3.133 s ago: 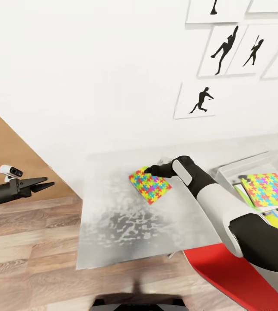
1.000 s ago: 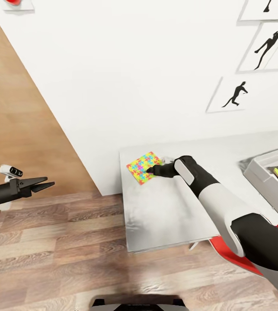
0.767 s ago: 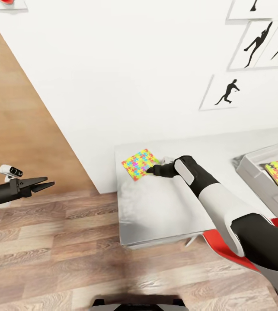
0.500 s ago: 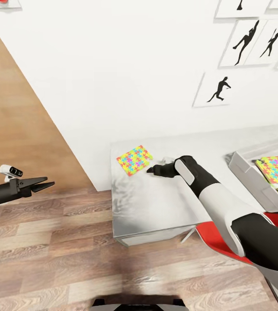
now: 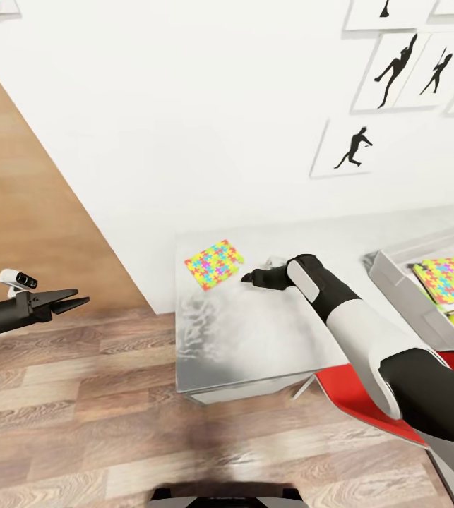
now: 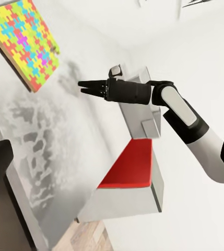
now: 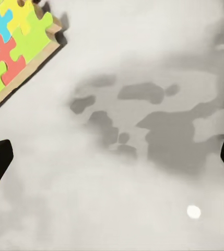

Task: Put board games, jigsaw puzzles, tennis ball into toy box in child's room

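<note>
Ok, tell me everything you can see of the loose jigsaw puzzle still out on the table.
The thin, squarish multicoloured jigsaw puzzle slab has interlocking yellow, green, blue, pink and orange pieces on a tan, board-like backing whose edge shows in the right wrist view. It lies flat, turned at an angle, near the far left corner of the pale grey table top. The right pincer sits just beside it, apart, holding nothing.

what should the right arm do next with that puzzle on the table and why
Probably ease the right gripper forward toward the jigsaw puzzle until its near edge sits between the jaws. The puzzle lies flat on the table, just ahead of the gripper and apart from it, and the right wrist view shows the jaws spread wide with only the puzzle's corner ahead.
</note>
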Available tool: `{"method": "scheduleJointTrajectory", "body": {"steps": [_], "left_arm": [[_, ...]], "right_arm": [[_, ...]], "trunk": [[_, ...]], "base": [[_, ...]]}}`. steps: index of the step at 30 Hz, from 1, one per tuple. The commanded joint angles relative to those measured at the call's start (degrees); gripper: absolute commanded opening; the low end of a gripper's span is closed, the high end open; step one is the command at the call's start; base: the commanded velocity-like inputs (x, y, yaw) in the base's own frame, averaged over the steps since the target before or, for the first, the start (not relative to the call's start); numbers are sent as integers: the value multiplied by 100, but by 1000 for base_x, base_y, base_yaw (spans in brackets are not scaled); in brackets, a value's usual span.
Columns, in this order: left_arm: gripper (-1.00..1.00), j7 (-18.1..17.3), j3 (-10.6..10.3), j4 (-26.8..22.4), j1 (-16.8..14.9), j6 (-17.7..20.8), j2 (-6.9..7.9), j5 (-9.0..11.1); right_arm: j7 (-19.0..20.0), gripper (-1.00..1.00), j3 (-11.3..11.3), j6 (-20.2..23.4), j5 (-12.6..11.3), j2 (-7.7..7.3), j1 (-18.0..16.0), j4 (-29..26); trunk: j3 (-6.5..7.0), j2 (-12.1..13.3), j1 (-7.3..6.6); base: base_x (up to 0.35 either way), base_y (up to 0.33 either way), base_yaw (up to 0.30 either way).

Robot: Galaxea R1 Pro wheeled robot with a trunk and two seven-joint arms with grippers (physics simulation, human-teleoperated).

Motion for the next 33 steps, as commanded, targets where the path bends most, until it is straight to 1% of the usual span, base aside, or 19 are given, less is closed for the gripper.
{"method": "scheduleJointTrajectory", "body": {"steps": [1,18,23,28,33], "left_arm": [[100,-7,-2,0,-3,55,0,16],[100,-7,-2,0,-3,62,-13,23],[100,-7,2,0,-3,63,-11,22],[100,-7,6,0,-3,64,-6,32],[100,-7,6,-1,-3,64,-5,42]], "right_arm": [[20,100,14,17,22,-7,-5,-1],[20,100,2,17,22,-1,-5,-1],[20,100,-5,17,22,5,-4,-57],[14,100,24,26,22,4,14,-304],[12,100,30,33,22,3,20,-374]], "trunk": [[-8,-10,5],[-8,-10,5],[-8,-10,5],[-8,-10,5],[-8,-10,5]], "base": [[162,-10,0],[178,-2,0],[73,19,0],[66,33,0],[12,8,0]]}}
